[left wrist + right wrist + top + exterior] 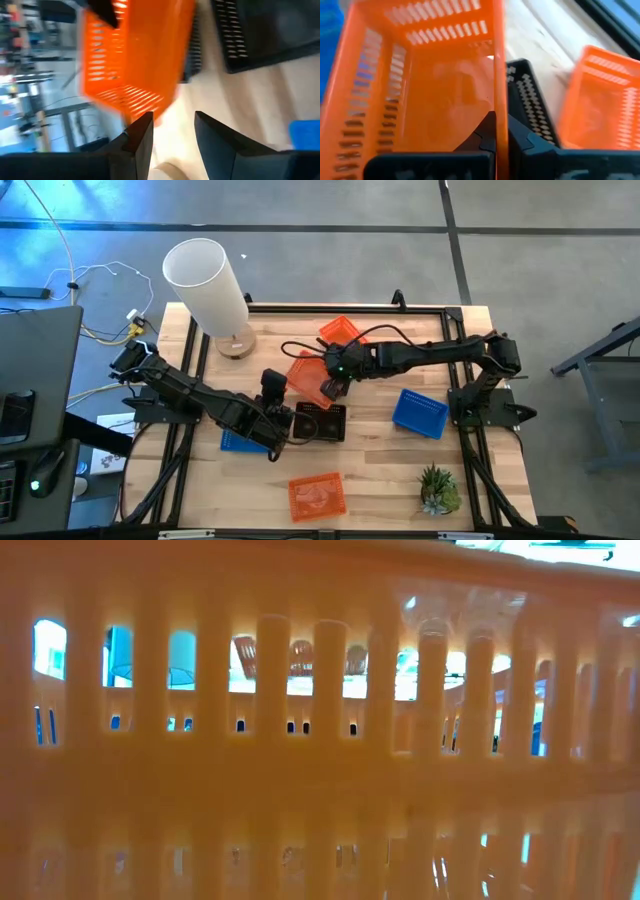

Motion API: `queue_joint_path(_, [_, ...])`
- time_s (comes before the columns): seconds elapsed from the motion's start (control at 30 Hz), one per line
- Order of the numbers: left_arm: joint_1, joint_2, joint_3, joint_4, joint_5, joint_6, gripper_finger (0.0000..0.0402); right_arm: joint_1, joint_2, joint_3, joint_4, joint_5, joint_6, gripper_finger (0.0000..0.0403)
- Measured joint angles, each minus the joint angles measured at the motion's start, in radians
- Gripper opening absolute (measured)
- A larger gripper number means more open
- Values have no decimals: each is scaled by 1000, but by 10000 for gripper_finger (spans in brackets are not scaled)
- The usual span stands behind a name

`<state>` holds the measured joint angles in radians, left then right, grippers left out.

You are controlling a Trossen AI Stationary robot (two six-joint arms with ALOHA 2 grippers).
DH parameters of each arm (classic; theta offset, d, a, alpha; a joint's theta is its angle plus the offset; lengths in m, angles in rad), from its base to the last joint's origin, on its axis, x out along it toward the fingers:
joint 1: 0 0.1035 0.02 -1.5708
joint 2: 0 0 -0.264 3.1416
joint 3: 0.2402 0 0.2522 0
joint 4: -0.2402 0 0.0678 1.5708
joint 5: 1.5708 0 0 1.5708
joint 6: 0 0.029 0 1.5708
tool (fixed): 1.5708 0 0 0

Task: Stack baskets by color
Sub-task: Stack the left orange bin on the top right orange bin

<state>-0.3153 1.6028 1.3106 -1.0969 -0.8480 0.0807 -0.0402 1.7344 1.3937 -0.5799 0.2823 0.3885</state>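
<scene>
Orange basket (425, 85) wall fills the right wrist view, pinched by the right gripper (496, 135) mid-table. Left gripper (172, 132), fingers apart, hangs beside black baskets (322, 421). Next move, likely: carry it onto another orange basket (317, 496).

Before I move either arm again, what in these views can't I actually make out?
- Low view: an orange basket fills the lens; table, arms and most of what's behind are hidden.
- High view: the left arm overlaps a blue basket, so how many are stacked there is unclear.
- High view: the black basket may be one or several; too small to tell.
- Left wrist view: the orange basket is motion-blurred, and its top edge is cut off.
</scene>
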Motion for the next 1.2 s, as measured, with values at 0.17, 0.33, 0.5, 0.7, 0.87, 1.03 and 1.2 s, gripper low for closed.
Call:
queue_joint_path(0.17, [0, 0, 31, 2, -60, -1, 131, -23, 0, 0, -82, 52, -5, 0])
queue_joint_path(0.33, [0, -27, 35, -3, -15, -61, 131, -57, -6, 0, -108, 55, -32, 0])
queue_joint_path(0.5, [0, -95, 6, -3, 76, -125, 131, -100, -18, 0, -126, 70, -73, 0])
queue_joint_path(0.7, [23, -226, -87, 8, 130, -222, 131, -145, -45, 0, -132, 77, -109, 0])
queue_joint_path(0.87, [48, -340, -190, 116, 147, -253, 131, -196, -70, 0, -135, 74, -128, 0])
queue_joint_path(1.03, [69, -424, -289, 248, 182, -258, 131, -256, -76, -1, -140, 27, -143, 0])
queue_joint_path(1.2, [69, -467, -349, 323, 216, -270, 131, -307, -76, -2, -157, 24, -146, 0])
